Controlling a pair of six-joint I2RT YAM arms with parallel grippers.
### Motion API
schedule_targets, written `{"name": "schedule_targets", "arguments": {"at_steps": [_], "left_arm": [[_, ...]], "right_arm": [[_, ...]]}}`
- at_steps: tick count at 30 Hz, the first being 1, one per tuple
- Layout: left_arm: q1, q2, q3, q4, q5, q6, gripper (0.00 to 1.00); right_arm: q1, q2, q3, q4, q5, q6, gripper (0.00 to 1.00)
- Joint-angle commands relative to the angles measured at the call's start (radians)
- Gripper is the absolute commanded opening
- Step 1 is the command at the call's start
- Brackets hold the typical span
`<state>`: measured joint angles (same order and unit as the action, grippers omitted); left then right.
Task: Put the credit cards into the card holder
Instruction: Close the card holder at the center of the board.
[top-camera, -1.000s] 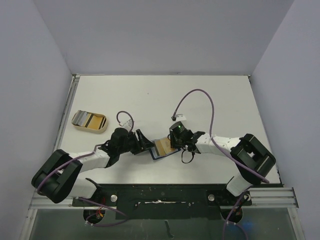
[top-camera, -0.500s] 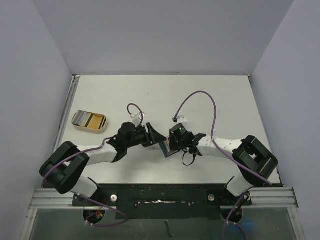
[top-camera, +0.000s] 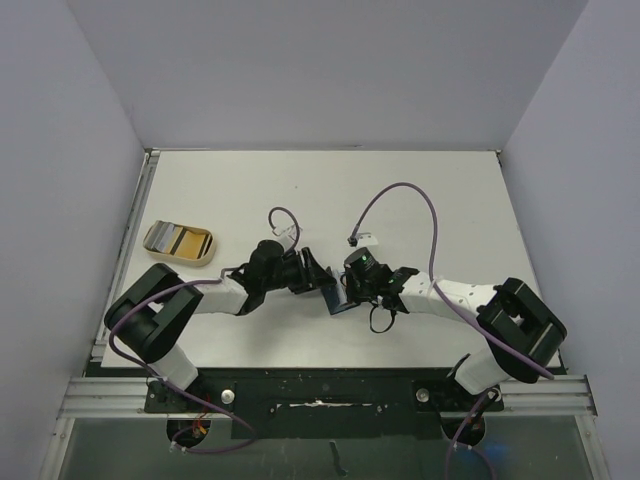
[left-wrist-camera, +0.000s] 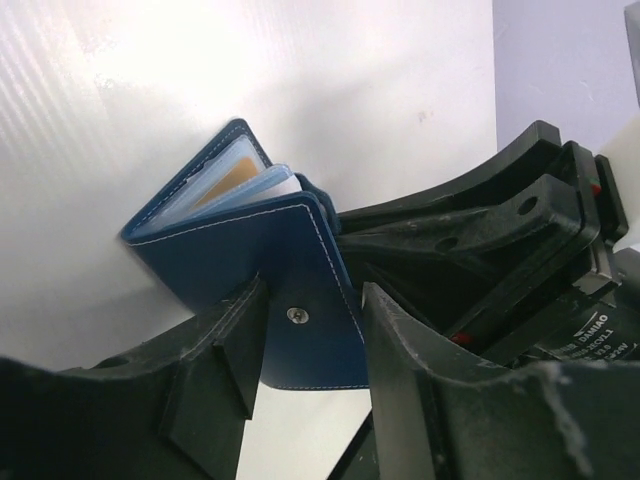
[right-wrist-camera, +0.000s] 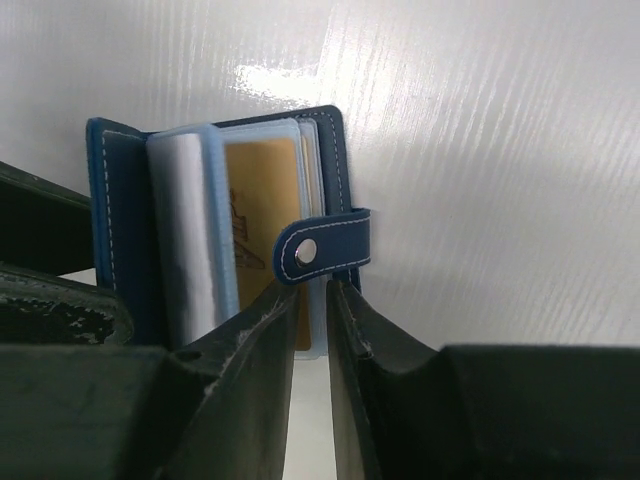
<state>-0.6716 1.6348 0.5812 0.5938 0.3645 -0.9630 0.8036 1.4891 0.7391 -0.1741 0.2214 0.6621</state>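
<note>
— Top external has the holder (top-camera: 334, 298) lying half open on the desk (top-camera: 420, 200), with my two claws closing on it from either side. The tray (top-camera: 152, 243) sits well left of the holder.

— What is each claw doing?

— My right claw (right-wrist-camera: 312, 298) is pressed nearly together just under the tab (right-wrist-camera: 322, 248). The edges of the pages (right-wrist-camera: 190, 230) run into that slit, so I read it as pinching the holder there. My left claw (left-wrist-camera: 312, 320) is spread, with the cover (left-wrist-camera: 250, 250) face-on across its gap and the stud (left-wrist-camera: 295, 316) showing. I can't tell whether those fingers touch the cover.

— Any cards in?

— One gold card (right-wrist-camera: 262, 220) is tucked inside the holder. Striped shapes, tan and dark, lie in the tray. They look like more cards (top-camera: 185, 241), though they're too small for me to be sure.

— So which step is this?

— I'd say I'm managing the holder between cards: it's half folded, the tab is unfastened and one card is seated. If those are cards left of the holder, the job is only partway. Next I'd want the right pinch firm while the left claw either fans the pages for another slot or heads off to the tray. The pages are thin, so any push should be gentle and square, or the holder slides away.
</note>
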Motion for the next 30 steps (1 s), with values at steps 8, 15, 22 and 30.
{"name": "schedule_targets", "arguments": {"at_steps": [8,15,22,30], "left_arm": [[-0.006,0.017,0.118,-0.105,-0.031,0.108,0.4],[-0.019,0.019,0.159,-0.141,-0.034,0.12,0.42],[-0.026,0.033,0.177,-0.121,0.003,0.106,0.45],[-0.028,0.042,0.174,-0.058,0.058,0.076,0.46]], "right_arm": [[-0.02,-0.059,0.07,-0.048,0.102,-0.075,0.32],[-0.06,-0.042,0.067,-0.02,0.071,-0.104,0.3],[-0.066,-0.039,0.062,-0.007,0.062,-0.105,0.17],[-0.068,-0.045,0.047,0.005,0.052,-0.103,0.01]]}}
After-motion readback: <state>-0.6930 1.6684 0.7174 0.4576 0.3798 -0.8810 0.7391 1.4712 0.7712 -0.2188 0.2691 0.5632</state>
